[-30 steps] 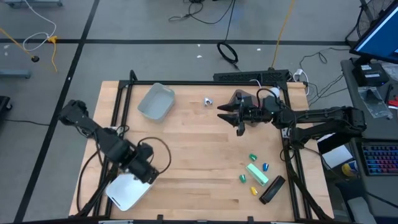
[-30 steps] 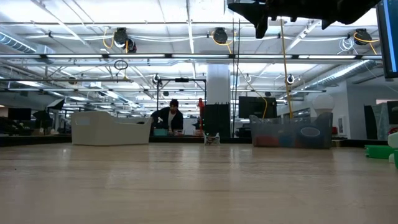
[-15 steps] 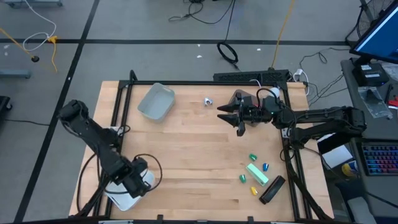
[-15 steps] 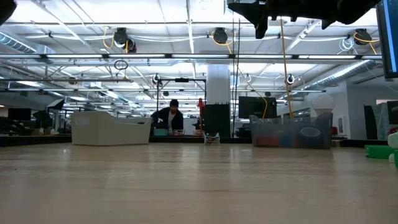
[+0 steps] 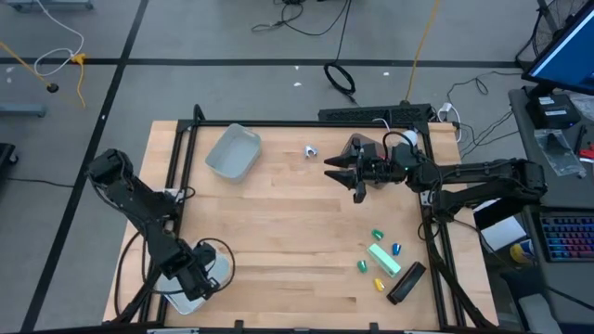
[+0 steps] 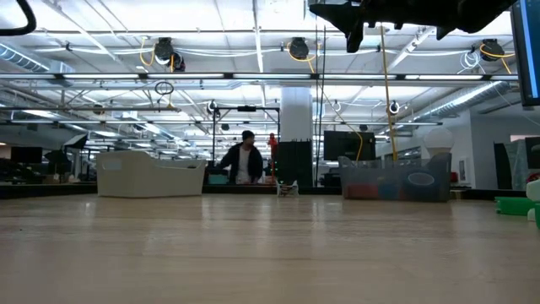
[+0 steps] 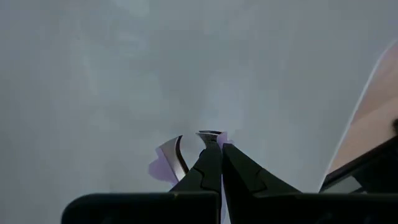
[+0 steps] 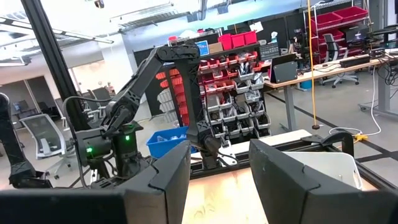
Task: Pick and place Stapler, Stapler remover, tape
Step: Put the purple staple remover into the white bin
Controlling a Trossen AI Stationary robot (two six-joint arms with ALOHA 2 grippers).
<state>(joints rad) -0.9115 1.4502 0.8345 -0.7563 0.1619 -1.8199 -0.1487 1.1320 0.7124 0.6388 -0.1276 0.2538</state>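
My left gripper (image 5: 193, 281) (image 7: 213, 138) is down inside the white bin (image 5: 167, 289) at the table's near-left corner, shut on a small stapler remover (image 7: 177, 157) with silver claws and purple parts. My right gripper (image 5: 357, 173) (image 8: 219, 180) hangs open above the far middle of the table, touching nothing. The green stapler (image 5: 383, 258) and a black stapler (image 5: 406, 282) lie flat near the right edge. Several small green, blue and yellow rolls of tape (image 5: 377, 235) lie around them. No red rolls show. My left gripper pinches the stapler remover between its two fingertips (image 7: 208, 155), at the thin purple and silver part (image 7: 219, 137) by the tips. One silver claw (image 7: 178, 158) curves out beside the fingers. Whether the remover rests on the bin's floor, I cannot tell.
A grey-blue bin (image 5: 232, 151) sits at the far left, with a small pale object (image 5: 311, 151) on the wood to its right. A black frame (image 5: 306, 122) borders the table. Bare wood lies in the middle. A person (image 6: 245, 162) stands far off in the room.
My left arm has swung toward the table's near-left corner and gone down into the white bin, its gripper now over the bin's middle. The right arm has kept still. The person in the room has stepped to the right.
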